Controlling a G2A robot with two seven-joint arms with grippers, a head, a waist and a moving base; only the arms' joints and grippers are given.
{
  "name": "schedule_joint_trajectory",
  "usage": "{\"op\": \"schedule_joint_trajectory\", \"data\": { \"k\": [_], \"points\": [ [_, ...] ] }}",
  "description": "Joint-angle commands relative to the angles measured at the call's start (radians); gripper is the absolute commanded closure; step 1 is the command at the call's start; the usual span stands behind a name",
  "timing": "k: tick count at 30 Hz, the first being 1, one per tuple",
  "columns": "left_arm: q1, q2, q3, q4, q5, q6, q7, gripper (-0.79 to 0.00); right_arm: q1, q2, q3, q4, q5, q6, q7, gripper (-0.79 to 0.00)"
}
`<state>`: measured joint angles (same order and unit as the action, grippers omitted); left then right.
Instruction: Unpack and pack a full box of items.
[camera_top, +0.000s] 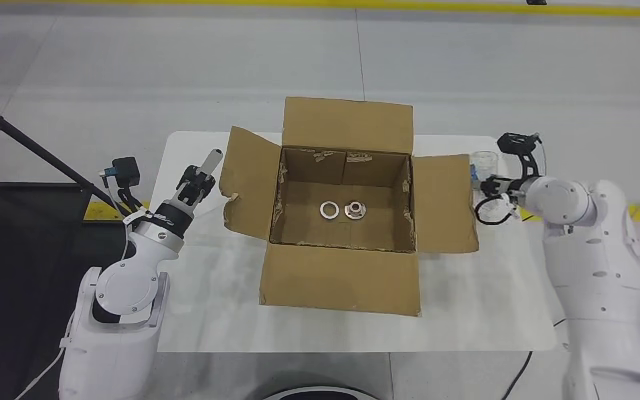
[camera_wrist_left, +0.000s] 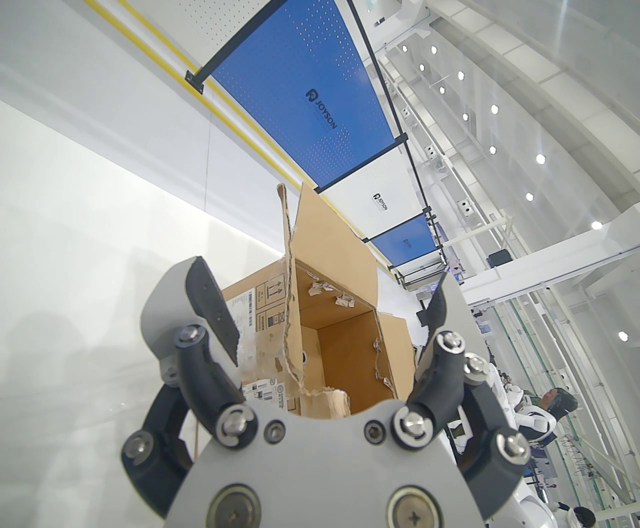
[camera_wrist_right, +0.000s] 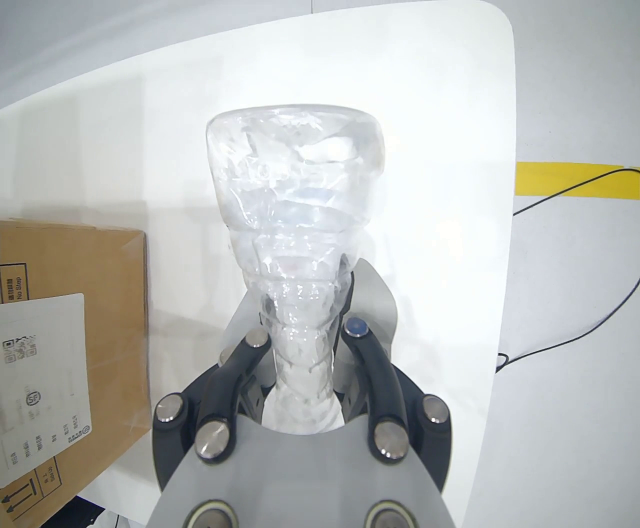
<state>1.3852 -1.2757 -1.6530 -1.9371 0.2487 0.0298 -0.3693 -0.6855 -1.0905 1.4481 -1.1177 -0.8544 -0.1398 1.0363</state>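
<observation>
A white counter (camera_top: 200, 310) is set on a grey floor marked by a yellow line (camera_wrist_right: 550, 180). At its middle an open cardboard box (camera_top: 340, 285) is placed, all four flaps folded outward. In the top view two ring-shaped items (camera_top: 328, 210) are seen lying side by side on the box floor. The right wrist view gives the box's outer wall, where a white label (camera_wrist_right: 40, 380) is stuck. The left tool (camera_wrist_left: 321, 280) is held wide, with nothing between its fingers, just beside the box's left flap. The right tool (camera_wrist_right: 302, 320) is closed around the narrow end of a crumpled clear plastic item (camera_wrist_right: 295, 170), held over the counter just beyond the right flap. A black cable (camera_wrist_right: 570, 187) is seen on the floor past the counter edge.
</observation>
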Motion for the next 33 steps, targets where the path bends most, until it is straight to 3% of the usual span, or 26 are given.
{"op": "schedule_joint_trajectory", "data": {
  "k": [1, 9, 20, 27, 33],
  "points": [
    [0.000, 0.000, 0.000, 0.000, 0.000, 0.000, 0.000, -0.785, -0.007, 0.004, 0.022, -0.009, 0.034, -0.015, -0.001, 0.000],
    [0.000, 0.000, 0.000, 0.000, 0.000, 0.000, 0.000, -0.785, -0.108, 0.035, 0.167, -0.178, 0.138, -0.036, -0.028, 0.000],
    [0.000, 0.000, 0.000, 0.000, 0.000, 0.000, 0.000, -0.785, -0.323, 0.054, 0.321, -0.653, 0.268, 0.017, -0.104, 0.000],
    [0.000, 0.000, 0.000, 0.000, 0.000, 0.000, 0.000, -0.785, -0.343, 0.054, 0.196, -0.870, 0.234, 0.030, -0.083, 0.000],
    [0.000, 0.000, 0.000, 0.000, 0.000, 0.000, 0.000, -0.785, -0.217, 0.041, -0.047, -0.850, 0.152, 0.073, -0.028, 0.000]
  ]
}}
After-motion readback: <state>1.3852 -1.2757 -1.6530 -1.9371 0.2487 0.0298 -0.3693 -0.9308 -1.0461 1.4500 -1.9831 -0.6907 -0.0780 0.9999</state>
